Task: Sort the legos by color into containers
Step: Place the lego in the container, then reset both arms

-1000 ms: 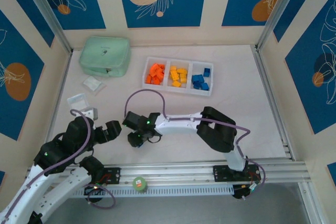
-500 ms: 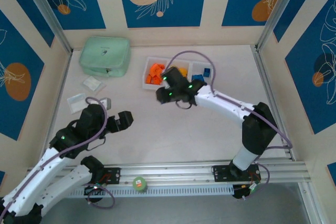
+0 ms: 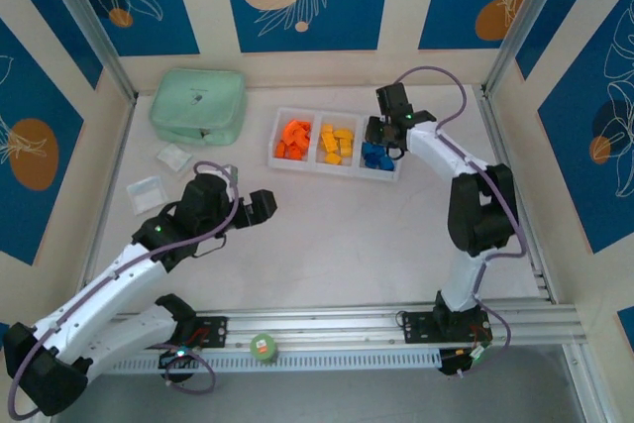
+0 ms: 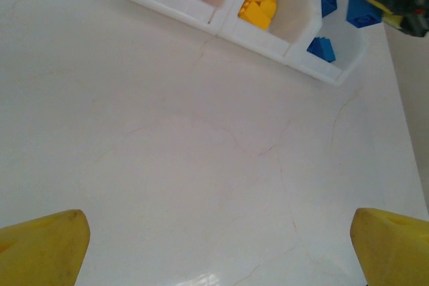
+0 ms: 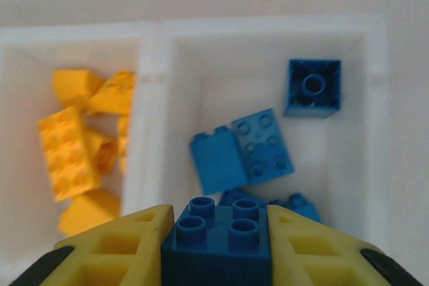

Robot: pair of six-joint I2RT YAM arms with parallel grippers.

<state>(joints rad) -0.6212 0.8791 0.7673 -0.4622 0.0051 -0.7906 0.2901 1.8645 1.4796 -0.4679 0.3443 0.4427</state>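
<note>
Plastic is light, hard and slippery, so our right hand [image 5: 216, 259] pinches the blue brick [image 5: 218, 236] by its flat sides, with the tray [image 5: 154, 98] just below.

Overhead view and both wrist views share the tray [image 3: 332, 167].

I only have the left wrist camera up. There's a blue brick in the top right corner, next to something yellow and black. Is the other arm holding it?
Observer: Yes. On the right wrist camera the right jaws are shut on that blue brick, studs facing up.
Operator: Which compartment is under it?
Observer: The blue compartment at the tray's right end, with at least four blue bricks lying inside.
Operator: What else is on the table?
Observer: The top camera shows a mint green pouch left of the tray and two small clear bags in front of the pouch.
</note>
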